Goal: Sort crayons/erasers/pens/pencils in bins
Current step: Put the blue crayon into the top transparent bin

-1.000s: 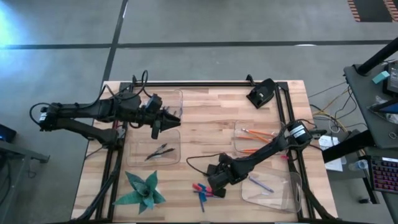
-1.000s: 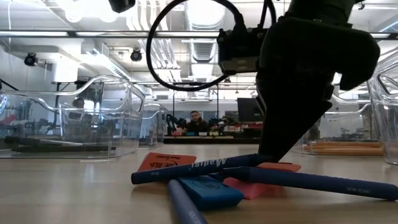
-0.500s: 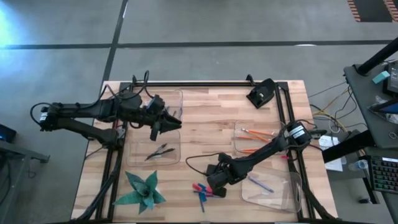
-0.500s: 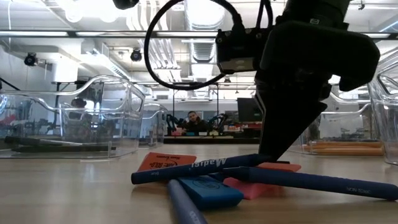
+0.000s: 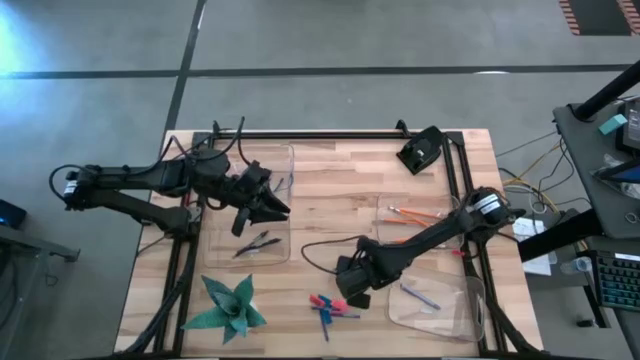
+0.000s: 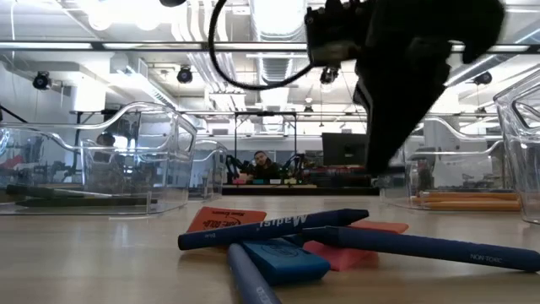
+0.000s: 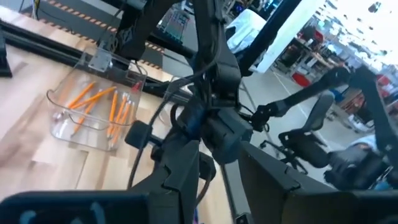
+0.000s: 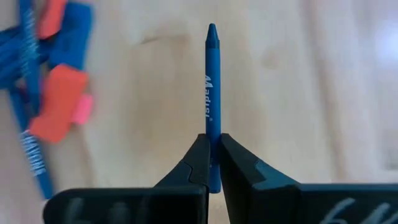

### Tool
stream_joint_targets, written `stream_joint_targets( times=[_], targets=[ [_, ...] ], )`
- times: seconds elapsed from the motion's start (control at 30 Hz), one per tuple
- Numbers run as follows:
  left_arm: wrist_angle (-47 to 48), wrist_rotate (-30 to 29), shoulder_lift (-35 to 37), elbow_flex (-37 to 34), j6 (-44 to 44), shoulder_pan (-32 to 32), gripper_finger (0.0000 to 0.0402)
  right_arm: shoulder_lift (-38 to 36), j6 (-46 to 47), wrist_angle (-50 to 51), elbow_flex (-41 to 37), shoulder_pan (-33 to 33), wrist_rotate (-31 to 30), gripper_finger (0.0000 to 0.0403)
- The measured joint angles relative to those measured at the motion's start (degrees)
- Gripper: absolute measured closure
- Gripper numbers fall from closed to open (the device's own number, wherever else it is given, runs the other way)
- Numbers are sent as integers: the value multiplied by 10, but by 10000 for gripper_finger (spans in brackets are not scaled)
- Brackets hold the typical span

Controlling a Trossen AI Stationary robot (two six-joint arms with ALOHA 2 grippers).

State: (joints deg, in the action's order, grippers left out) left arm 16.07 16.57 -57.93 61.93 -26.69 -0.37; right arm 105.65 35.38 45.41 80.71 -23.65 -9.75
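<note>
My right gripper is shut on a blue crayon, raised above the wood just right of a small pile. The pile holds blue crayons, a blue eraser and pink-red erasers lying flat on the table. Orange pencils lie in the far right bin. My left gripper hovers over the left bins; black pens lie in the near one. My right gripper pinches the blue crayon near its blunt back end between its two fingers. The crayon lies across the fingers, roughly level with the table, its tip free, lifted clear of the table.
A near right bin holds a thin blue stick. A green folded paper shape lies at the near left. A black device sits at the far edge. A cable runs across the middle. A person shows beyond the table.
My right gripper has risen from the pile with a blue crayon and drawn slightly toward the table's far edge; the rest of the pile has stayed put. My left gripper has shifted a little toward the near edge and turned over the left bins.
</note>
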Motion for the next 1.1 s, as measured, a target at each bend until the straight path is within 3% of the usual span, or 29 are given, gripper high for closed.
stream_joint_targets(
  times=[0.3, 0.6, 0.73, 0.93, 1.1],
  targets=[
    [0, 0, 0, 0, 92, 4, 304, -104, 12, 67, 0, 24, -77, 390],
    [-15, -11, -31, -1, 189, 4, 304, -230, 36, 14, 0, 33, -286, 390],
    [-43, -47, -55, -1, 236, 4, 304, -266, -38, -81, 0, 34, -338, 390],
    [-146, -99, -92, 0, 256, 4, 304, -280, -220, -251, -1, 36, -342, 390],
    [-198, -149, -113, 5, 228, 7, 303, -290, -309, -273, 18, 48, -338, 390]
  ],
)
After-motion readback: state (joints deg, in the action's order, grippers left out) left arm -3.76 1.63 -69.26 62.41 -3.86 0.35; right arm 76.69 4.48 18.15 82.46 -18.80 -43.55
